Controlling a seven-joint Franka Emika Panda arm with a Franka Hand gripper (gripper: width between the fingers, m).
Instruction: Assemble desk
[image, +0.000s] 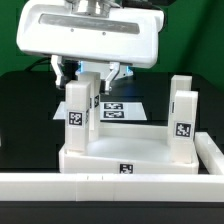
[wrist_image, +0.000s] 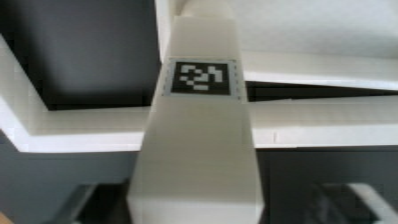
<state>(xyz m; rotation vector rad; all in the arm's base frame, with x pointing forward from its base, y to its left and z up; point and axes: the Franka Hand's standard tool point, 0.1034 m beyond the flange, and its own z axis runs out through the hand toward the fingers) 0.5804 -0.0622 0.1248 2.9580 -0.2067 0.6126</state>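
Desk panel (image: 125, 160), the wide flat white plastic rimmed slab, lies on the black table just behind the long white rail (image: 110, 185). Four white block legs already stand on it: two (image: 182, 120) toward the exterior view's right, two toward its left, one (image: 82, 115) of these under your gripper (image: 90, 75). The fingers look spread either side of this tagged leg, apparently not pinching. You should lift straight up, so neither finger nudges the seated leg.

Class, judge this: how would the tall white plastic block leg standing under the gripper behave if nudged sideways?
The tall white plastic block leg looks stiff, so it probably would not bend. Tall and narrow, standing upright on the white rimmed desk panel, it might tip unless seated. Its smooth faces may slip between the gripper fingers.
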